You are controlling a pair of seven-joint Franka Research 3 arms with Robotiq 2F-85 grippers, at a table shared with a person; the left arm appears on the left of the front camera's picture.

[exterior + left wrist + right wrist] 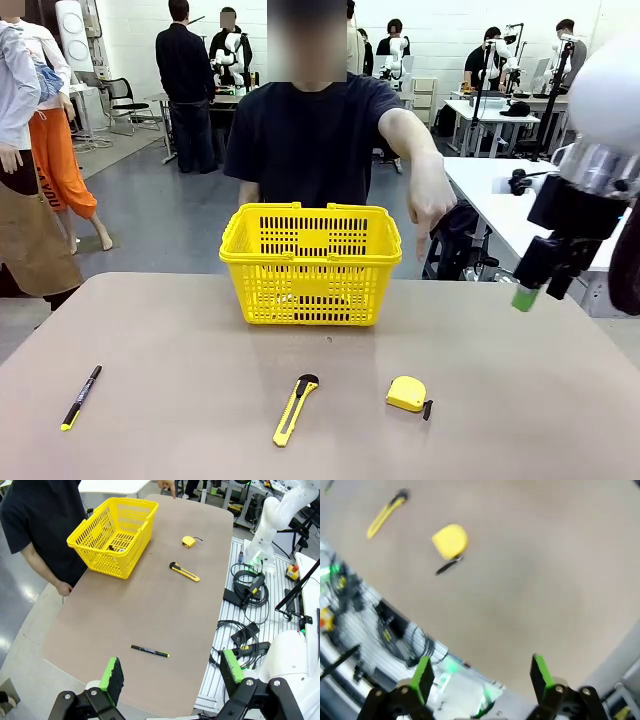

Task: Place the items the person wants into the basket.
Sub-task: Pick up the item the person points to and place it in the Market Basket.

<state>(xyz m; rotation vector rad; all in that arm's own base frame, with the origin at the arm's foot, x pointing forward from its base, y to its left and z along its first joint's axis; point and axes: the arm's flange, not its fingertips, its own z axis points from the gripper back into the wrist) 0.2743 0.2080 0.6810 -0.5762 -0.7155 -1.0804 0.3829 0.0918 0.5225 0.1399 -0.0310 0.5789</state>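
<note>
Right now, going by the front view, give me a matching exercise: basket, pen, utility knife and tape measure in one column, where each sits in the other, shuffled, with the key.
Things:
1 basket
2 pen
3 utility knife
4 tape measure

Places:
A near the left edge of the table, on the robot's left
B between the pen and the tape measure
C far middle, in front of the person
D just right of the utility knife

Pairs: 1-C, 2-A, 3-B, 4-D
</note>
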